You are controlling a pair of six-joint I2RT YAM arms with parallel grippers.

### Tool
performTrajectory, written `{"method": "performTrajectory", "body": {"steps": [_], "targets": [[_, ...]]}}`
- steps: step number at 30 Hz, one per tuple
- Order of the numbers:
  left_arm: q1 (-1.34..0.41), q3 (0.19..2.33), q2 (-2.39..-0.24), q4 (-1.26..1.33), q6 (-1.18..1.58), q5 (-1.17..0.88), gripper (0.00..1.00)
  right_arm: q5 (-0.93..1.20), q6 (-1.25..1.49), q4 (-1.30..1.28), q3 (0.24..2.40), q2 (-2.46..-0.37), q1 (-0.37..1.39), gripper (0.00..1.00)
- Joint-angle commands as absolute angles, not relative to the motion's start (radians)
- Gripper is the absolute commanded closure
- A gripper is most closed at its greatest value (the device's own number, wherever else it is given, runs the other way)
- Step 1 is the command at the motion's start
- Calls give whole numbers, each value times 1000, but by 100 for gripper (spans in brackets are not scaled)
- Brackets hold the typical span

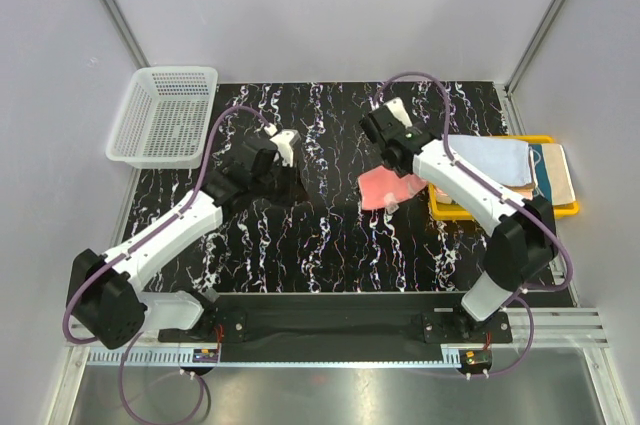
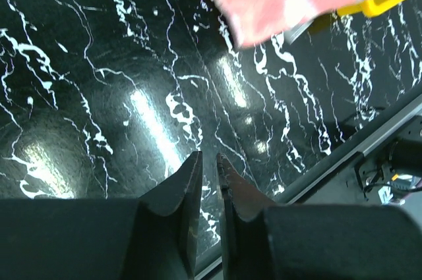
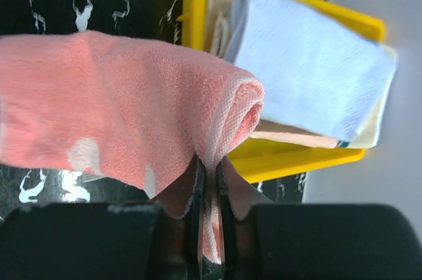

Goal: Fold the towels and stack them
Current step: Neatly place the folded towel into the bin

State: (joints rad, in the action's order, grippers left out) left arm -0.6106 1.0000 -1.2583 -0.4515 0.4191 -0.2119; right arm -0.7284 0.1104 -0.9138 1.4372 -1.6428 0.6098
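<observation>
In the top view the yellow tray (image 1: pixel 560 211) with its folded stack (image 1: pixel 495 157) sits at right, just right of the coral pink towel (image 1: pixel 383 188) hanging pinched in the right gripper (image 3: pixel 210 169), the nearer arm; the left gripper (image 2: pixel 208 161), barely parted and empty, hovers centre-left.

A glossy black tabletop (image 1: pixel 330 245), veined with white, is seen beneath and ahead of the left fingers (image 2: pixel 184 188). Soft streaks of reflected light (image 2: pixel 148 115) are laid across it just beyond their tips. To the right of the right fingers (image 3: pixel 234 194), a plain pale grey surface (image 3: pixel 376 161) is shown. The tabletop is enclosed by pale grey walls (image 1: pixel 320 5), joined by slim metal posts (image 1: pixel 108 0). A slotted metal rail (image 1: pixel 560 320) is fixed along its near edge.
</observation>
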Motion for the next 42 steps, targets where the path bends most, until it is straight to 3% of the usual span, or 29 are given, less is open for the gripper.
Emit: {"method": "performTrajectory", "body": {"steps": [1, 14, 26, 32, 42], "targets": [[-612, 1037, -1255, -460, 382, -256, 81, -808, 28, -1005, 1581, -1609, 589, 100], [-611, 1046, -1301, -449, 382, -319, 81, -841, -74, -1172, 1899, -1695, 545, 100], [-611, 1039, -1312, -439, 385, -333, 81, -851, -112, -1210, 2049, -1698, 488, 100], [-611, 1039, -1324, -434, 390, -350, 81, -751, -114, -1154, 1993, -1642, 359, 100], [-611, 1011, -1341, -407, 406, -390, 81, -529, -60, -905, 1589, -1575, 45, 100]]}}
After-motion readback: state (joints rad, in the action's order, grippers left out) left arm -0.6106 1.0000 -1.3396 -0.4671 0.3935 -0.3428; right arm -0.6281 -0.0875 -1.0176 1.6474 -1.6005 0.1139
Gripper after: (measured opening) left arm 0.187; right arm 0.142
